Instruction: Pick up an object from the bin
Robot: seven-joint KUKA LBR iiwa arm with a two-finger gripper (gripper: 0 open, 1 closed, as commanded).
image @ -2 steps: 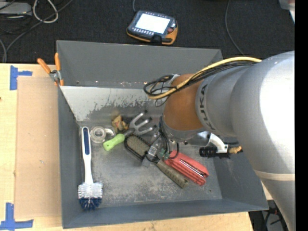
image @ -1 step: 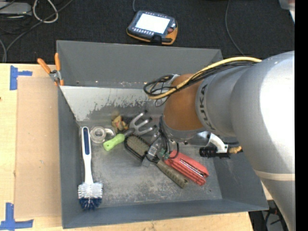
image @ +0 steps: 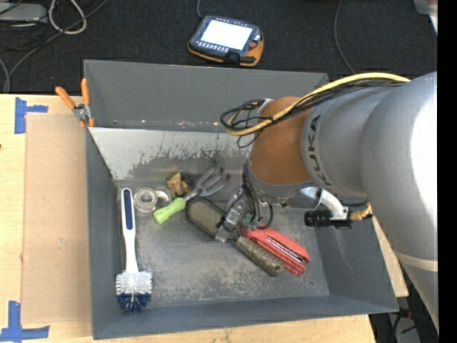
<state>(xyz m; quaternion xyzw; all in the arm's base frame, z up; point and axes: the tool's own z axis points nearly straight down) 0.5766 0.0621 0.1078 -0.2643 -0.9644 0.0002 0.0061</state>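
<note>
The grey metal bin (image: 100, 191) holds a few loose things. The silver arm with its orange wrist cover (image: 285, 152) reaches in from the right. Its pincer (image: 237, 216) is low at the bin's middle, just beside a dark oval brush (image: 203, 216) and a red-handled flat tool (image: 282, 245). Whether the pincer is wide or narrow cannot be told. A white-and-blue long-handled dish brush (image: 128, 241) lies well apart at the left, with a small silver ring (image: 146, 199) near its handle tip.

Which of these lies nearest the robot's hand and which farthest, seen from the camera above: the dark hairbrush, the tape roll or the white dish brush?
1. Dark hairbrush: mid-bin, just left of the hand.
2. Tape roll: farther left, toward the back.
3. White dish brush: along the left wall, farthest.
</note>
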